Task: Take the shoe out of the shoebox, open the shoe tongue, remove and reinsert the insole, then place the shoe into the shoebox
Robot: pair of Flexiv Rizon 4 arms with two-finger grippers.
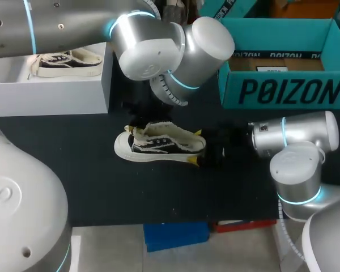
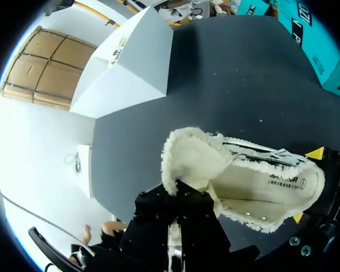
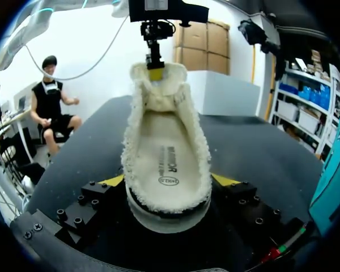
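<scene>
- The shoe (image 1: 161, 144), a black-and-white sneaker with a fleecy cream lining, is out on the black table (image 1: 90, 187), about midway between the two boxes. Its toe points to my left and its heel to my right. I cannot tell whether its sole rests on the table or is held just above it.
- The right gripper (image 1: 195, 147) comes in from the right. It has the heel between its fingers, with one yellow tip against each side of the shoe, so the claw stands as wide as the heel and is clamped on it.
- The left gripper (image 3: 154, 71) comes down from the upper left arm at the front of the shoe's opening. Its fingers are drawn close together, nipping the upper edge of the tongue (image 2: 192, 161), which stands up and away from the opening.
- The insole (image 3: 167, 158) lies flat inside the shoe, its printed heel end nearest the right gripper.
- The white shoebox (image 1: 73, 93) stands open at the table's far left, well apart from the held shoe. It contains a second sneaker (image 1: 65, 63) of the same kind.
- The teal box (image 1: 283, 90) stands open at the far right. Only brown cardboard with a small white label shows inside it.
</scene>
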